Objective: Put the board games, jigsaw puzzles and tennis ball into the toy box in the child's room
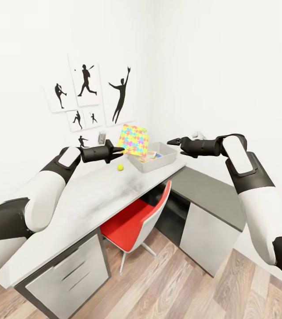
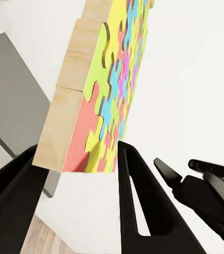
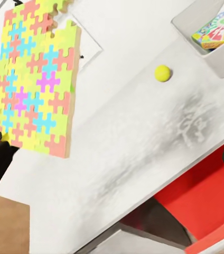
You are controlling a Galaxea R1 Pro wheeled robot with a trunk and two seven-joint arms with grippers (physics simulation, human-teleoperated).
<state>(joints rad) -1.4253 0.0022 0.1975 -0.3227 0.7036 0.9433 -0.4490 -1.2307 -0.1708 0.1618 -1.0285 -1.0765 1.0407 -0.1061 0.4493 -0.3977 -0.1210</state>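
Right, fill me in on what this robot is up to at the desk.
The left gripper holds a colourful jigsaw puzzle by its edge, lifted off the table next to the grey toy box. The box already has a board game in it. The tennis ball lies on the table beside the box, not yet packed. The right gripper hovers near the box, holding nothing.

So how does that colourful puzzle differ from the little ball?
The jigsaw puzzle is a flat, many-coloured board held up in the air by the left gripper; the tennis ball is small, round, plain yellow-green and rests on the table. Both are still outside the toy box.
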